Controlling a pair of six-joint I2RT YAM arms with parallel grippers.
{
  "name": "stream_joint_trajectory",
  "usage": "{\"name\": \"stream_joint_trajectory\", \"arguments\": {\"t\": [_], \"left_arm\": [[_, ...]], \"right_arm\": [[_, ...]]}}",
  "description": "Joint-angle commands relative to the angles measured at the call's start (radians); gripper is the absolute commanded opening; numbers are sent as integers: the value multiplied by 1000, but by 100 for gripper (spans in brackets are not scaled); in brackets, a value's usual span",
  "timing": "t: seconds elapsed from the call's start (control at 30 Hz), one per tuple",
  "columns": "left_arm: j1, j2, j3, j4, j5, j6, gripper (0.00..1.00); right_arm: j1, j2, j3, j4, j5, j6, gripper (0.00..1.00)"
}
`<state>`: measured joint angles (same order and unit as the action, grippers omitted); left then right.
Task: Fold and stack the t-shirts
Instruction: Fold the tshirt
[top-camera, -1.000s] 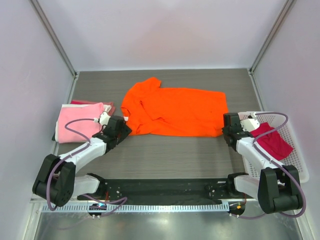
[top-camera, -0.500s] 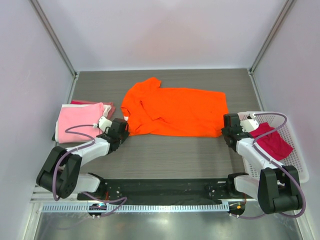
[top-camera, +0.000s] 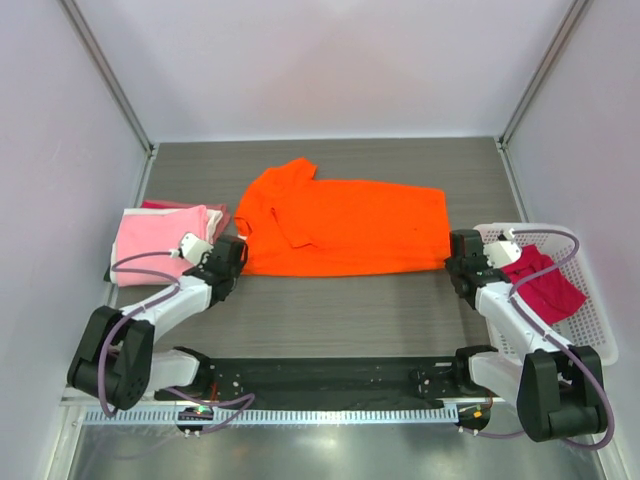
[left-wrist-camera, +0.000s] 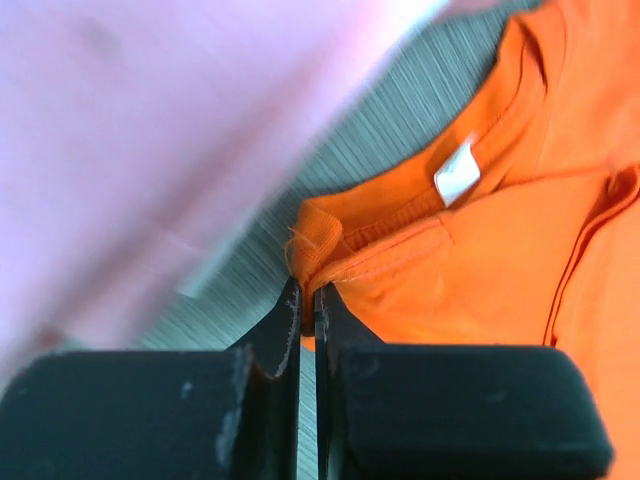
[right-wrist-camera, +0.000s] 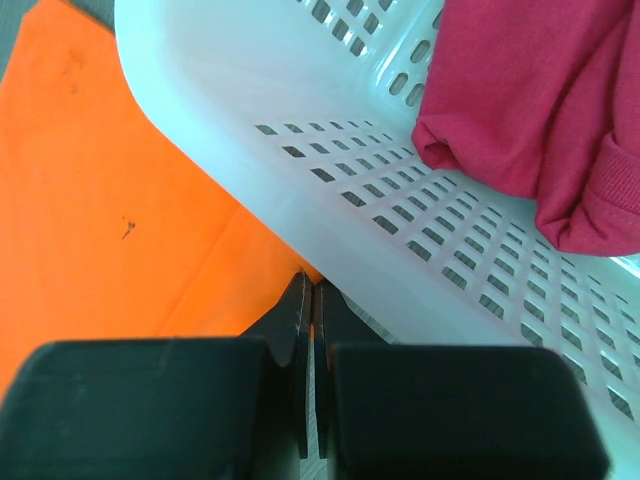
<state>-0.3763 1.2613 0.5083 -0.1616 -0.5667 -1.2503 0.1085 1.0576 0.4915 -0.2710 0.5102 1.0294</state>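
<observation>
The bright orange t-shirt lies spread flat across the middle of the table. My left gripper is shut on its near-left edge beside the collar; in the left wrist view the fingers pinch an orange fold just below the white neck label. My right gripper is shut on the shirt's near-right corner, and orange cloth runs into the closed fingertips. A folded light pink t-shirt lies at the left on a dark pink-red one.
A white lattice basket stands at the right edge and holds a crumpled dark pink-red tee. Its wall sits right against my right gripper. Grey side walls close in the table on both sides.
My left gripper has closed on the shirt's edge by the collar and drawn left. The orange shirt now lies flatter, with its near side pulled straight between the two grippers.
</observation>
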Motion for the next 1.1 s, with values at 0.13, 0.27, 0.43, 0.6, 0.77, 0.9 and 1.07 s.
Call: {"name": "stream_joint_trajectory", "arguments": {"t": [0.13, 0.27, 0.43, 0.6, 0.77, 0.9, 1.07], "left_arm": [[51, -54, -24, -96, -15, 40, 2], [50, -69, -31, -125, -32, 48, 4], [51, -77, -8, -158, -4, 94, 18], [50, -99, -2, -159, 60, 140, 29], [50, -154, -7, -179, 80, 181, 34], [50, -165, -20, -147, 68, 221, 24], [51, -145, -10, -148, 60, 241, 14]], "right_arm": [[-6, -30, 2, -40, 19, 20, 1], [-7, -100, -36, -77, 60, 49, 1], [-7, -113, -36, -79, -8, 2, 27], [14, -136, -4, -50, -68, -126, 34], [85, -153, 105, -17, -220, -337, 35], [201, -98, 169, 45, -399, -477, 38], [348, 86, 277, 156, -610, -589, 44]]}}
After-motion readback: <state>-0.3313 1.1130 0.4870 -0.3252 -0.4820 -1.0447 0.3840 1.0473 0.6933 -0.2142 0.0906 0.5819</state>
